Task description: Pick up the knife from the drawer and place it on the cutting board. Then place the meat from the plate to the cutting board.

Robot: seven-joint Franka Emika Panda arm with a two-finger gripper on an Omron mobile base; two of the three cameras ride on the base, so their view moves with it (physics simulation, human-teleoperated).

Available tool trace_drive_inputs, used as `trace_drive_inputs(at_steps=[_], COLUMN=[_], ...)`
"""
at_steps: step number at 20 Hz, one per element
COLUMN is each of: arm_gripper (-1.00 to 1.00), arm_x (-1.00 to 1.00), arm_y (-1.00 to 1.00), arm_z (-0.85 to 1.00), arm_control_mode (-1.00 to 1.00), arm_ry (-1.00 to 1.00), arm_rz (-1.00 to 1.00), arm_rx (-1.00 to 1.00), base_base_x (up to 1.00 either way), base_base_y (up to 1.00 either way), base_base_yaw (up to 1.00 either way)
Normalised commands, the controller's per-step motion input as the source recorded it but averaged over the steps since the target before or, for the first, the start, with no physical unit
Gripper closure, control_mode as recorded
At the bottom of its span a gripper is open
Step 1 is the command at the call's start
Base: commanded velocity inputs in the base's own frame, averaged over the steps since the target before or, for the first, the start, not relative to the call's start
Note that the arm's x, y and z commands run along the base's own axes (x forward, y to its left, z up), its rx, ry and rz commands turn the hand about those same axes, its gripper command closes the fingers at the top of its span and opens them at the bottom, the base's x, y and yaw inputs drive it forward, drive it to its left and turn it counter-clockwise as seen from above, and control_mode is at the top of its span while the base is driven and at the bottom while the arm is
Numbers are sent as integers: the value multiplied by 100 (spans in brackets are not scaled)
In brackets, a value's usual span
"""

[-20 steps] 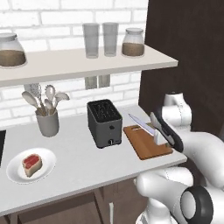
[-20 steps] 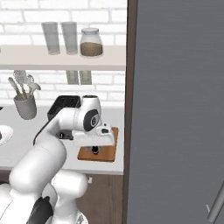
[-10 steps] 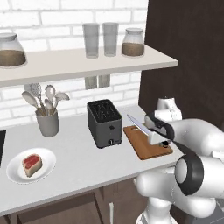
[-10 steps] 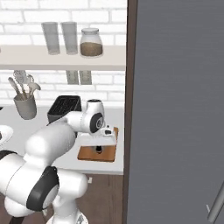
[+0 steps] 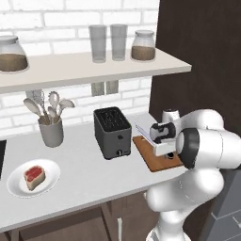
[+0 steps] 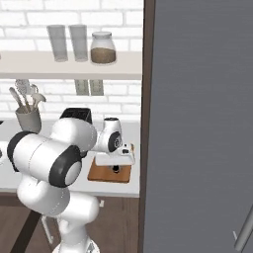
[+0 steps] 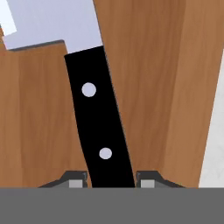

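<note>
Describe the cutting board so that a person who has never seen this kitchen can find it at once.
Look along the pale counter under the wall shelf to its right end, next to the tall dark cabinet. There, just right of the black toaster, lies the cutting board, with the hand holding the knife over it. It is the only flat, reddish-brown wooden rectangle there; the toaster is boxy and black.

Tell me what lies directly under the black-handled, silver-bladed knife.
Under the black-handled, silver-bladed knife is the reddish-brown wooden cutting board; the gripper is shut on its handle. Whether the knife touches the board cannot be seen, and the handle covers the wood beneath.
</note>
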Motion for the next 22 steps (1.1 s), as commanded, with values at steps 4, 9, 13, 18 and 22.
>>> trace_drive_inputs(at_steps=[4,9,13,18,22], arm_gripper=[-100,-100,-100,-100,-100], arm_x=[16,1,-25,-60,-100], arm_y=[-9,0,2,27,74], arm_z=[-52,0,72,100,100], arm_control_mode=[-100,-100,-100,-100,-100], arm_ry=[1,0,-8,-11,-15], arm_rz=[0,0,0,0,8], arm_rx=[0,0,2,0,0], base_base_x=[0,0,0,0,0], base_base_y=[0,0,0,0,0], base_base_yaw=[0,0,0,0,0])
